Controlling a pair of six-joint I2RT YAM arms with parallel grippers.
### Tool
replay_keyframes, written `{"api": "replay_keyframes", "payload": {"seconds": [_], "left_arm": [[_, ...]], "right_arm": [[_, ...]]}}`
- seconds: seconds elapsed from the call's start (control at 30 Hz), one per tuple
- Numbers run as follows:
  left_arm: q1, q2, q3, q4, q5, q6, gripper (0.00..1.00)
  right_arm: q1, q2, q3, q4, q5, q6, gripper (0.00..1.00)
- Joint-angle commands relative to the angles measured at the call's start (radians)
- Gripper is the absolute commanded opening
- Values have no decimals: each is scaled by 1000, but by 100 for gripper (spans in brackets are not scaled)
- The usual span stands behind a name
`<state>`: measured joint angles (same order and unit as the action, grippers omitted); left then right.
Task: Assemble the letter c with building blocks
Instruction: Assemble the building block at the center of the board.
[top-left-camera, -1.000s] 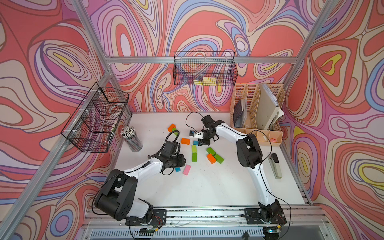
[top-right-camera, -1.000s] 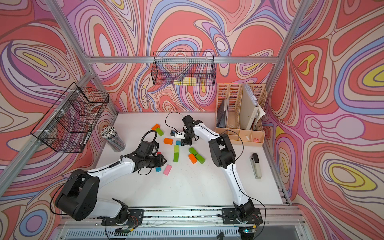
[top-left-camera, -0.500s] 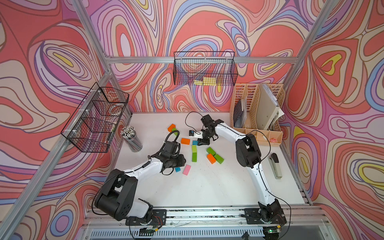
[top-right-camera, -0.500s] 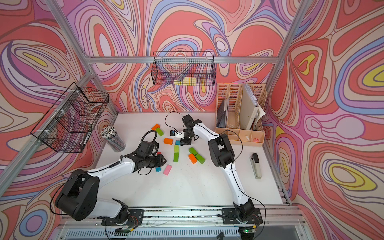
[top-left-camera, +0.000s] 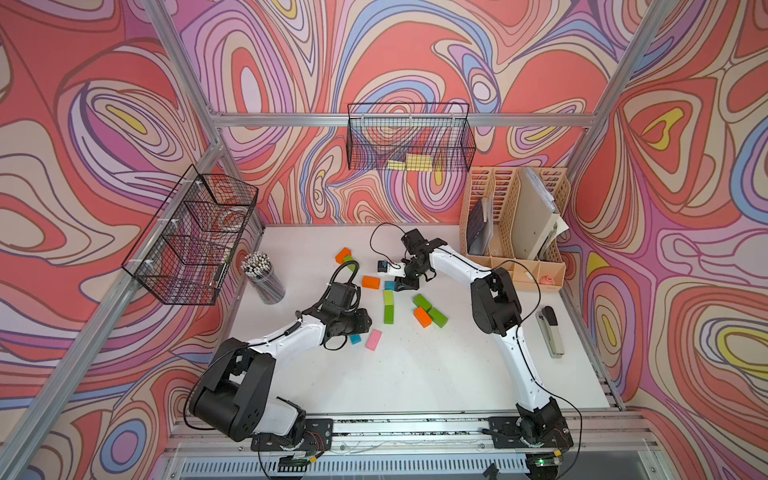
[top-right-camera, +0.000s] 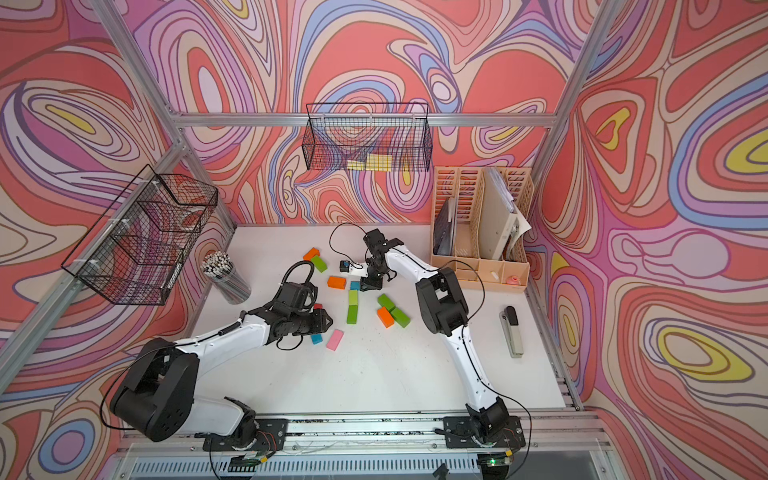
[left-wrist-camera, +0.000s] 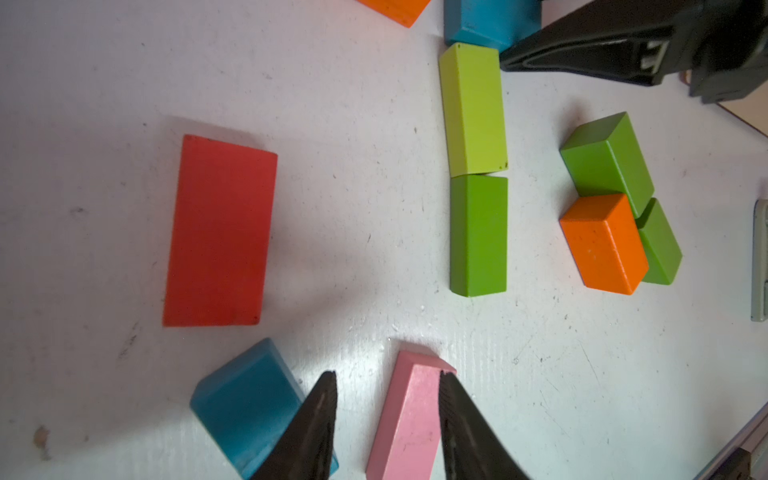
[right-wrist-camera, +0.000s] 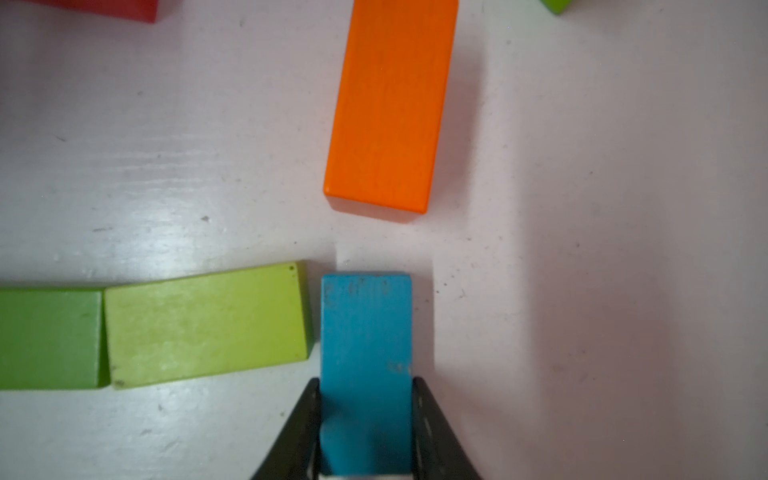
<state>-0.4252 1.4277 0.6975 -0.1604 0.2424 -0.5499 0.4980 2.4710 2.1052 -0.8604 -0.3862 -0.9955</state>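
Over on the left, the left gripper hovers over the desk, jaws narrowly parted and nothing clamped. The pink block lies flat just below it, one long edge under a finger and the other finger clear of it. Its long axis runs with the fingers, so a small sideways shift would straddle its narrow width. A spare blue block sits just beside it, and the red block lies further out.

Centre stage, the dark green block and light green block lie end to end, the spine of the C by the look of it. And here's the action — the right gripper is closed on the blue block, pinching its long sides. That block sits at the light green end, a sliver apart, with its long axis square to the spine and pointing straight back into the gripper.

So the right arm owns this one. I'd say the call is to let go and draw straight back along that axis — no sideways drag. An orange block lies just beyond.
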Motion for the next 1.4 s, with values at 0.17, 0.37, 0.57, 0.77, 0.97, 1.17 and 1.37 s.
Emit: {"api": "replay_keyframes", "payload": {"seconds": [0.17,0.37,0.57,0.77,0.97,1.17,1.37], "left_arm": [[3,7,-6,-1,-13,13,44],[4,5,-6,-2,-16,14,43],[4,-3,-7,-7,-26,16,44],[4,-4,-6,-10,-29,16,44],[3,-9,-7,-13,-34,18,44],[4,-22,-9,-16,-37,15,43],[3,-39,-13,-14,-33,13,44]], "right_arm": [[7,31,14,-25,-10,-15,29],[8,25,8,-5,-3,-15,42],[8,15,-1,19,6,-14,67],[8,-5,-33,58,6,-3,74],[7,-69,-97,105,-12,-5,75],[4,-149,-165,153,-22,12,75],[1,-265,-268,239,-50,70,75]]}}
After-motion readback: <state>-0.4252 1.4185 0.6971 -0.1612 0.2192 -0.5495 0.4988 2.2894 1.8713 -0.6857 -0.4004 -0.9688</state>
